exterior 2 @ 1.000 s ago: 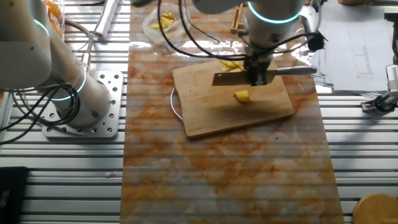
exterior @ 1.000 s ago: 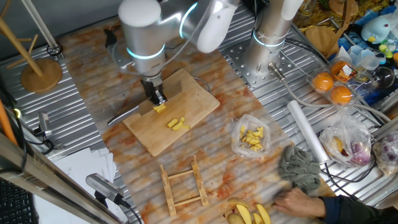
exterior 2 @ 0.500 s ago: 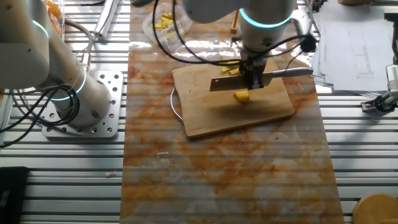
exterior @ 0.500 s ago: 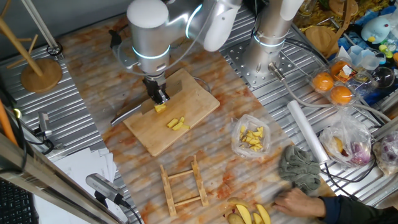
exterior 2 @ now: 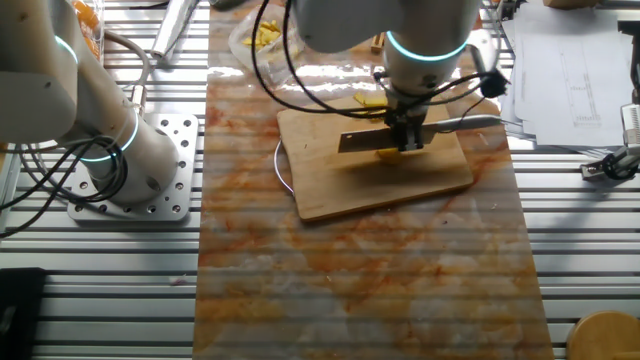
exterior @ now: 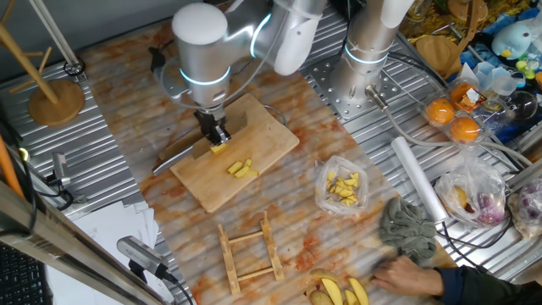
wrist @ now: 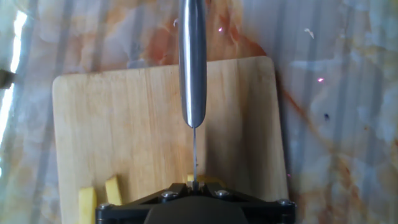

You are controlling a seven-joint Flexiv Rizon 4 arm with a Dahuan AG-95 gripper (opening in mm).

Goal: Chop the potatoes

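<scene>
My gripper (exterior: 216, 133) is shut on a knife and holds it blade-down across a wooden cutting board (exterior: 262, 135). The blade (exterior 2: 362, 142) rests on a small yellow potato chunk (exterior: 219, 149), partly hidden under it in the other fixed view (exterior 2: 388, 154). The knife handle (exterior 2: 466, 123) sticks out past the board edge. Several cut potato sticks (exterior: 241, 169) lie on the board beside it. In the hand view the knife (wrist: 193, 62) runs straight ahead of the gripper (wrist: 196, 185), with the chunk (wrist: 210, 181) under the blade and two sticks (wrist: 113, 188) at lower left.
A clear tub of yellow chunks (exterior: 343, 188), a small wooden rack (exterior: 250, 250), a grey cloth (exterior: 408, 229), a person's hand (exterior: 406, 275) and larger yellow wedges (exterior: 339, 292) lie to the front right. My own arm's base (exterior 2: 130, 160) stands beside the mat.
The gripper has come down with the knife, and the blade has dropped from above the potato chunk onto it. The cut sticks have not moved.
</scene>
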